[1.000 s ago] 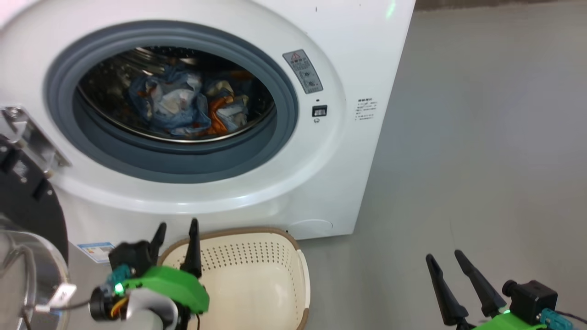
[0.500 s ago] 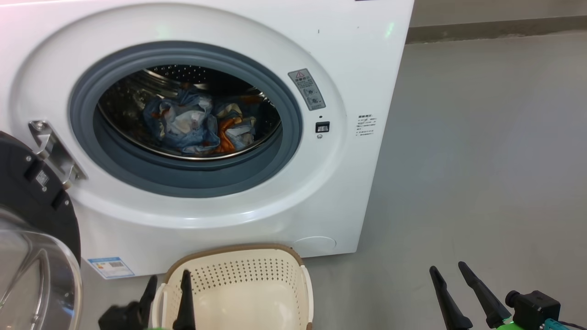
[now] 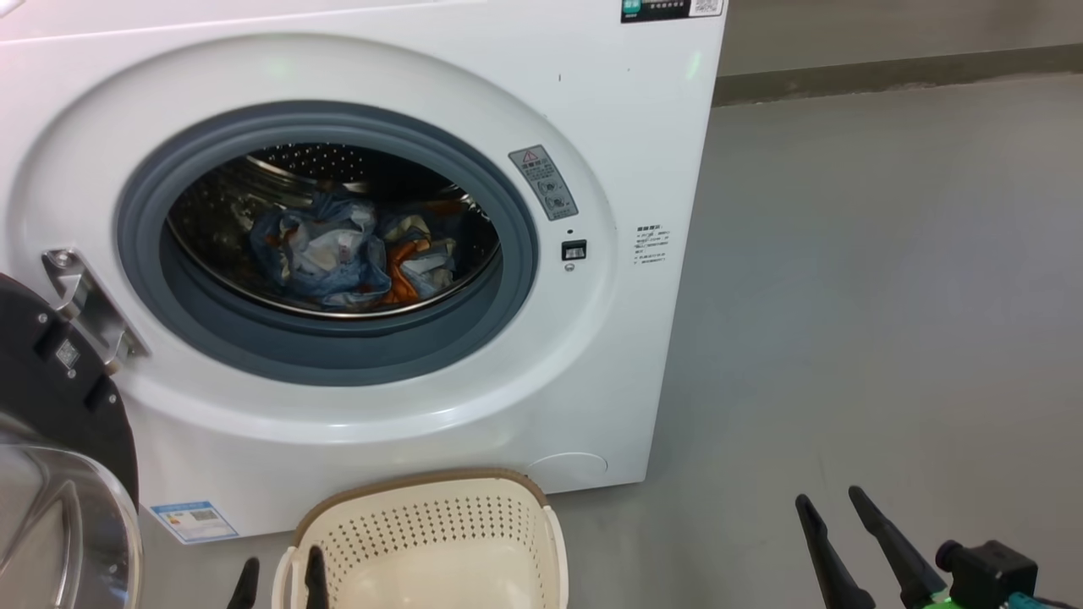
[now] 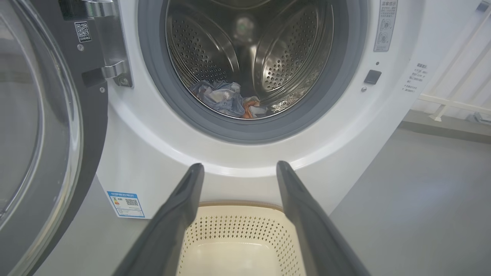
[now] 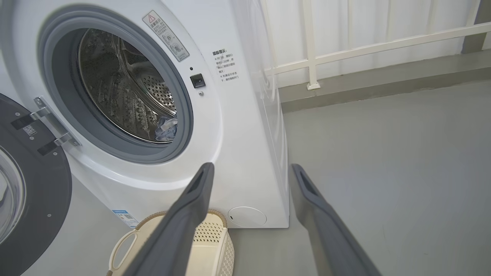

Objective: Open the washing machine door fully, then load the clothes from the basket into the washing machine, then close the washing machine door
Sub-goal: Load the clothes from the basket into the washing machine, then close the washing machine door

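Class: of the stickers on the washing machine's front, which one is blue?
The blue label, low at the washing machine's bottom left corner, near the basket. The warning sticker by the drum opening is grey with a red triangle.

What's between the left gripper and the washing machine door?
Nothing visible does. The open left gripper hovers at the basket's left edge, and the door hangs open just left of it, floor between.

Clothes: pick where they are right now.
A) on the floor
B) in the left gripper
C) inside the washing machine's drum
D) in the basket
C: the clothes lie heaped in the drum of the washing machine, behind its grey seal, with the door swung open.
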Tool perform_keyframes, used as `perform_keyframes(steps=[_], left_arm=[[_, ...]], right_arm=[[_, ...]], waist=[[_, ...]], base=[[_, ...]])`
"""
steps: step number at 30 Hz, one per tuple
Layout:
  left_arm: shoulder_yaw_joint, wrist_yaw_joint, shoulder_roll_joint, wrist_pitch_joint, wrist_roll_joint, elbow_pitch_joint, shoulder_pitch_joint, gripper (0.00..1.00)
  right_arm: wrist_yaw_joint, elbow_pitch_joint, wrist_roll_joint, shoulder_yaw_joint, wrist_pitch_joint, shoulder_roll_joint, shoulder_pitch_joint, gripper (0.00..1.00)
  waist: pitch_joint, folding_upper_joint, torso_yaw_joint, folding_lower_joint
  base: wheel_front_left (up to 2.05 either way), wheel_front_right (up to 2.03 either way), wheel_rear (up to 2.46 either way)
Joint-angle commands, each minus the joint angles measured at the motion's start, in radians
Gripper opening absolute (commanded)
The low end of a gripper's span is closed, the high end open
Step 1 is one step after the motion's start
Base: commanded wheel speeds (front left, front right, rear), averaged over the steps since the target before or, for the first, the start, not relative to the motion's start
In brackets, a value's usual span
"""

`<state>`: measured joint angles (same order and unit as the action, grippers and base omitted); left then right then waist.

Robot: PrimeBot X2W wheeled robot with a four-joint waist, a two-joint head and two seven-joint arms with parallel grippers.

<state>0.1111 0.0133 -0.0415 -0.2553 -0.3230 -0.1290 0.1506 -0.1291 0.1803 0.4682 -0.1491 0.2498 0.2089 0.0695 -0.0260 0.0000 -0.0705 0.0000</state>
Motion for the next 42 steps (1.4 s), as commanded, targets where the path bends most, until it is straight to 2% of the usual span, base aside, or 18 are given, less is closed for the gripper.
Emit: perform_keyframes(steps=[1,23,42], left_arm=[[-0.039,0.005,-0.009,-0.006,0.006,0.033,-0.009,1.00],[-0.049,-0.007,-0.009,-0.006,-0.001,0.061,0.023,1.00],[-0.045,0.011,-0.009,-0.006,0.022,0.071,0.026,1.00]], right_arm=[[-0.002,-0.027,-0.008,-0.018,0.012,0.015,0.009,1.00],[-0.002,-0.034,-0.016,0.006,0.012,0.010,0.032,1.00],[-0.002,-0.036,-0.017,0.008,0.012,0.008,0.034,1.00]], waist=[[-0.004,0.0000,-0.002,0.0000],[-0.007,0.0000,-0.002,0.0000],[-0.006,0.0000,-0.002,0.0000]], base=[[0.00,0.00,0.00],[0.00,0.00,0.00],[-0.08,0.08,0.00]])
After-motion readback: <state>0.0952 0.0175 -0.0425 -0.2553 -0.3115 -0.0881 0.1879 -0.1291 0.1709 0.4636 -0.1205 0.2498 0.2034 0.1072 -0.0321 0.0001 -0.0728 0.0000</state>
